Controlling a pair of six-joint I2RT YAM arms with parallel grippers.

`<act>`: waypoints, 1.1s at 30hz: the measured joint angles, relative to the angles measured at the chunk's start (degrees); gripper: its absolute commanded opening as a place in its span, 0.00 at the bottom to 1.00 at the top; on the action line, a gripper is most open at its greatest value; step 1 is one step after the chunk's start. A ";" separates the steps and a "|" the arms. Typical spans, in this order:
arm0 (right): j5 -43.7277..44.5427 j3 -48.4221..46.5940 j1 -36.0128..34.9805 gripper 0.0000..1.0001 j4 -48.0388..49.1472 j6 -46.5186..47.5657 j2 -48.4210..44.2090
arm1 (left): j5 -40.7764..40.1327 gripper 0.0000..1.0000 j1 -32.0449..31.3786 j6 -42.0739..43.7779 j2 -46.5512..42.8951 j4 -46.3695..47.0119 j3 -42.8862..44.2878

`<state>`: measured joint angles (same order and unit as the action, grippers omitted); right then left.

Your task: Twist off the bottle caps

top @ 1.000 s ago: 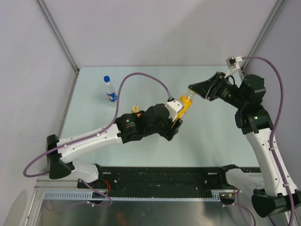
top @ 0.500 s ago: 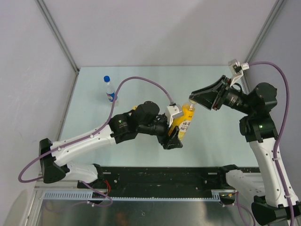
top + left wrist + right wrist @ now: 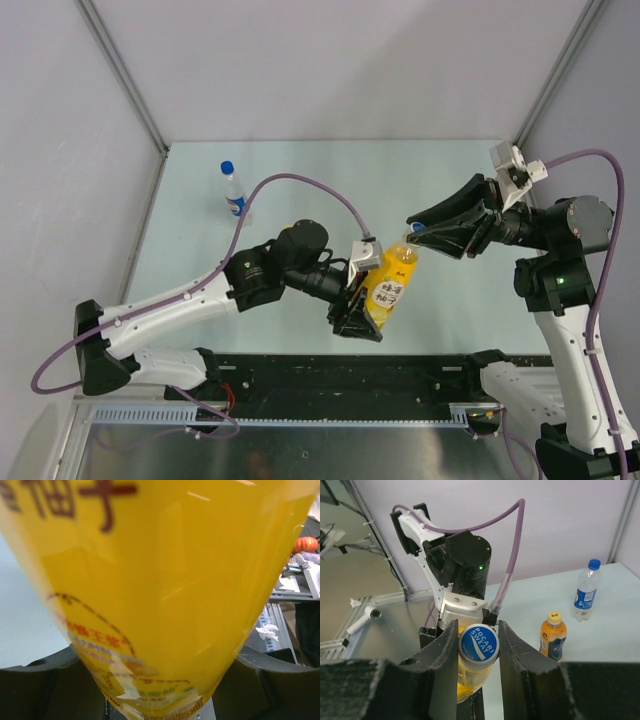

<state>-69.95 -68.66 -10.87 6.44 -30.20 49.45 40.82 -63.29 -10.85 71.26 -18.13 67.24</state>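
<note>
- stretching pale green under everything, the surface (image 3: 300,165) carries two upright bottles.
- left arm (image 3: 190,300) reaches across the middle, and the right arm (image 3: 560,290) bends in from the right to meet it.
- tall yellow bottle (image 3: 388,288) hangs tilted above the surface, with the left jaws clamped round its body.
- clear water bottle (image 3: 235,192) stands far left, cap on.
- short orange bottle (image 3: 552,636) stands near it, also capped.
- blue cap (image 3: 478,647) sits at the yellow bottle's neck, pinched between the right jaws.

Glossy, smooth plastic — the yellow bottle (image 3: 165,580); blue cap (image 3: 478,644) smooth, printed; right claw fingers (image 3: 517,660) matt, grainy; table (image 3: 300,170) matt.
</note>
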 measured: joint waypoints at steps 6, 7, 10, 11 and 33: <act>-2.34 0.24 -0.17 0.00 -0.76 4.44 -0.57 | -0.11 0.00 -0.09 -0.74 -2.36 3.45 -3.82; -2.51 0.31 -0.20 0.00 -1.05 5.03 -0.63 | -0.09 0.00 0.13 -1.22 -3.06 4.44 -4.85; -2.45 0.35 -0.17 0.00 -2.16 6.78 -0.74 | 0.26 0.00 1.51 -3.17 -5.68 8.44 -8.35; -2.25 0.35 -0.15 0.00 -2.54 7.39 -0.74 | 0.44 0.00 2.21 -3.85 -6.78 9.88 -9.64; 6.51 1.36 -0.22 0.41 -0.94 3.06 -0.98 | 0.31 0.00 4.79 -8.26 -8.00 17.70 -12.55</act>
<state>-63.44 -67.31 -11.09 5.50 -27.14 48.47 41.12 -58.50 -19.11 63.26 -0.43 54.70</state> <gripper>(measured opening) 0.341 0.698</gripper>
